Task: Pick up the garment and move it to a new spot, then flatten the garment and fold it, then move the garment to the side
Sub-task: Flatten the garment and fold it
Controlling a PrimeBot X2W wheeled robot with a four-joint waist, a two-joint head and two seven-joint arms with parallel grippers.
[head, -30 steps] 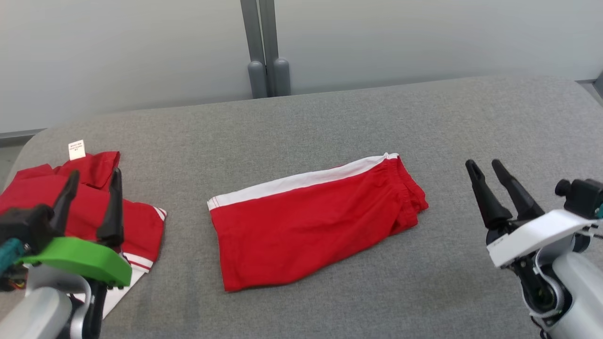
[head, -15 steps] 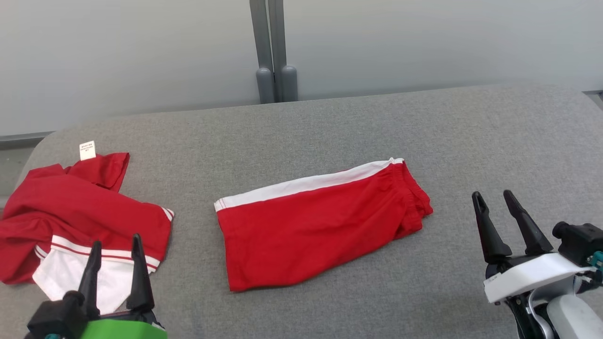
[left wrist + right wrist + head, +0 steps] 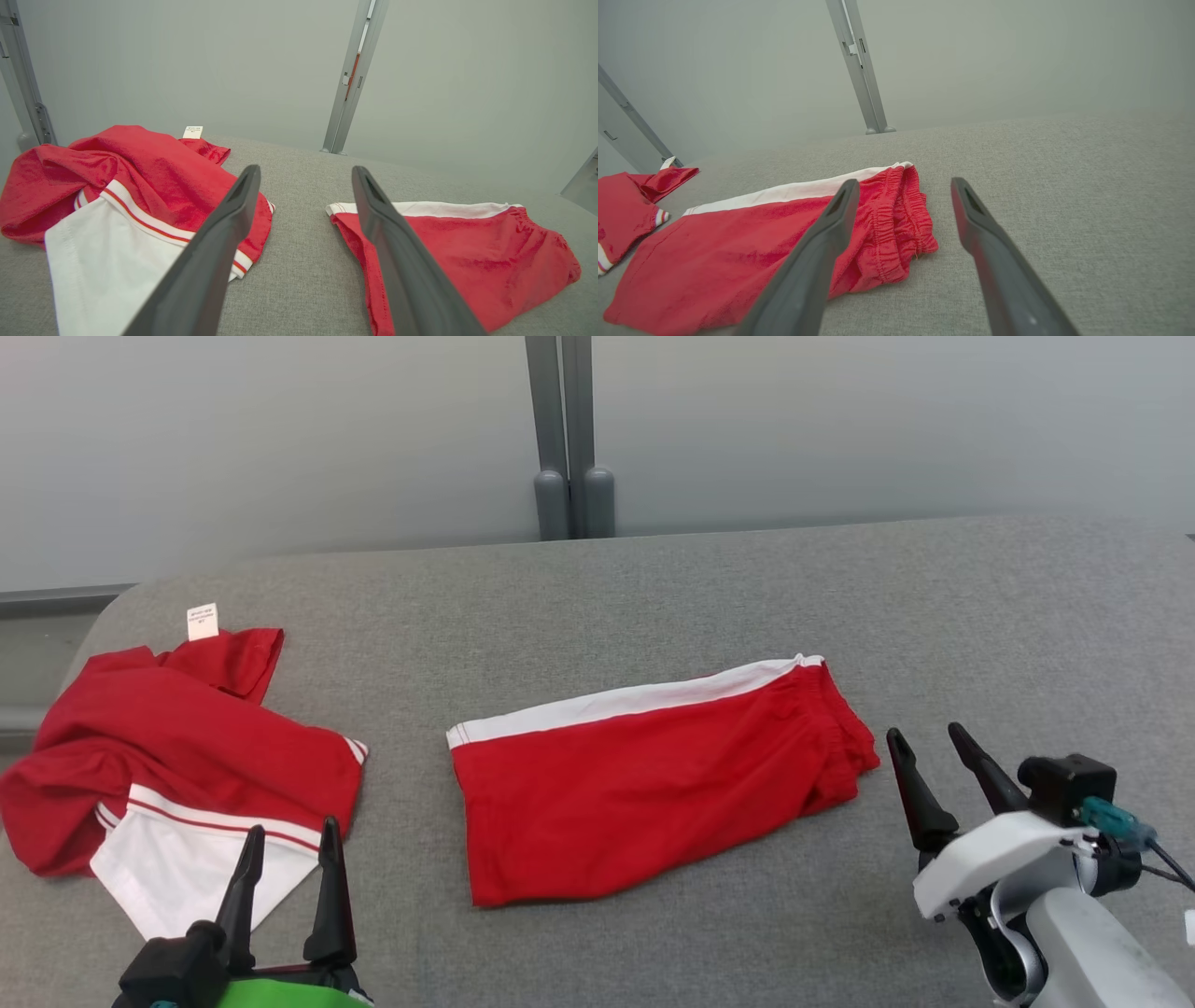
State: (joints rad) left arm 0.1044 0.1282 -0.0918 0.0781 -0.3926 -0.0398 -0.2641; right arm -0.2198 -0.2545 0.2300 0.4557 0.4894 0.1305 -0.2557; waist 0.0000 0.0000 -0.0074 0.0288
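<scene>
Red shorts with a white side stripe [image 3: 644,784] lie folded flat in the middle of the grey padded table [image 3: 653,588]. At the left edge a second garment [image 3: 187,756], red with a white panel, lies crumpled with its label showing. My left gripper [image 3: 291,829] stands open at the bottom left, its tips just over that crumpled garment's near white corner. In the left wrist view the left gripper [image 3: 306,169] has the crumpled garment [image 3: 140,172] to its left and the shorts [image 3: 467,252] to its right. Just right of the shorts' waistband, my right gripper [image 3: 926,734] stands open and empty. The right wrist view has that gripper [image 3: 905,181] above the waistband end of the shorts [image 3: 738,247].
A grey upright post [image 3: 569,429] stands against the pale wall behind the table's far edge. The table's left corner is rounded, with floor beyond it. Bare grey surface lies to the right of the shorts and along the back.
The camera has turned, shifting the whole picture right. My left gripper has dropped back from over the crumpled garment to the bottom edge. My right gripper has come lower and nearer the shorts.
</scene>
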